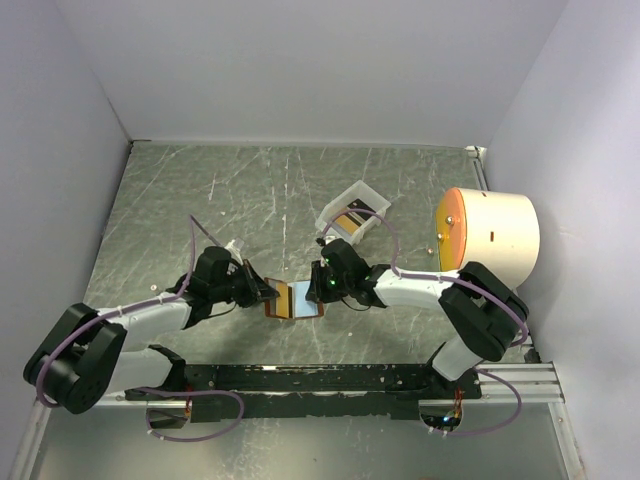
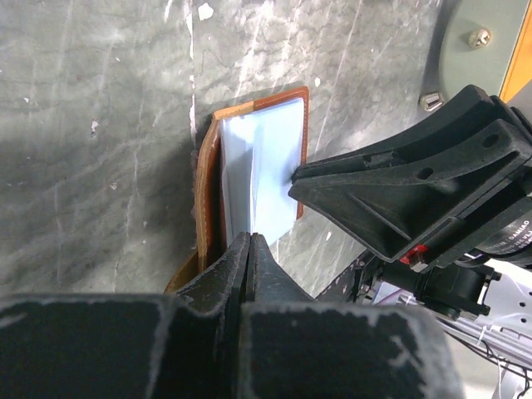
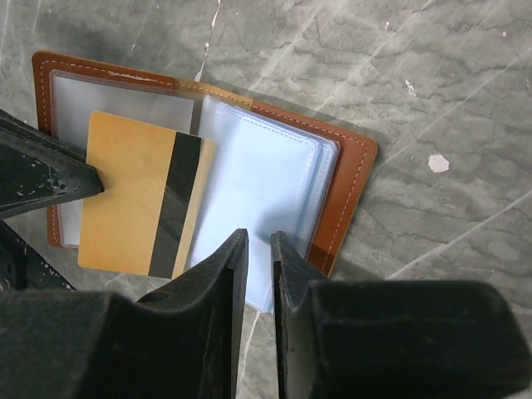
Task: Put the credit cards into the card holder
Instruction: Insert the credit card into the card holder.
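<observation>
As my left gripper (image 2: 249,239) pinched the credit card (image 3: 137,195), my right gripper (image 3: 259,243), nearly closed, seemingly held open a pocket of the card holder (image 3: 349,179).

Diffuse overhead light left the grey worktop (image 1: 200,200) dim, crossed by soft shadows. Clear pockets of the card holder (image 3: 274,174) glared pale blue. The left end effector (image 2: 249,241) and right end effector (image 3: 259,239) looked blurred close up.
</observation>
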Controlling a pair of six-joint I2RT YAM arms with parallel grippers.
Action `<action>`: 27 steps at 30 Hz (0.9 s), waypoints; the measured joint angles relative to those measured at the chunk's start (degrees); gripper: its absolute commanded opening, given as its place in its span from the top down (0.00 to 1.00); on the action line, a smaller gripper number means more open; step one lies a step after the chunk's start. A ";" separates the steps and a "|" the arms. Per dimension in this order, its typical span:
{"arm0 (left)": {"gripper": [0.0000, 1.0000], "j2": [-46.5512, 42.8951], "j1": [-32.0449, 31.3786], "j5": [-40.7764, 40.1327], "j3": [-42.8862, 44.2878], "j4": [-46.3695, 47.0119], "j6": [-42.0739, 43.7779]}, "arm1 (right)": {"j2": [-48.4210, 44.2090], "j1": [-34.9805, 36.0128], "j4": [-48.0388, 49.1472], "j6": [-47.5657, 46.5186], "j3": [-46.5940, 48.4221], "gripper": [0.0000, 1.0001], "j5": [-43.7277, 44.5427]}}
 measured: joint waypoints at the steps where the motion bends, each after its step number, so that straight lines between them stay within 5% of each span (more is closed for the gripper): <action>1: 0.93 0.22 0.00 0.07 -0.02 0.20 0.00 | 0.00 0.00 0.00 0.00 0.00 0.82 0.00; 27: 0.93 1.60 0.02 -4.20 1.57 -3.10 9.97 | -0.39 0.00 -1.81 -0.04 0.39 0.83 0.20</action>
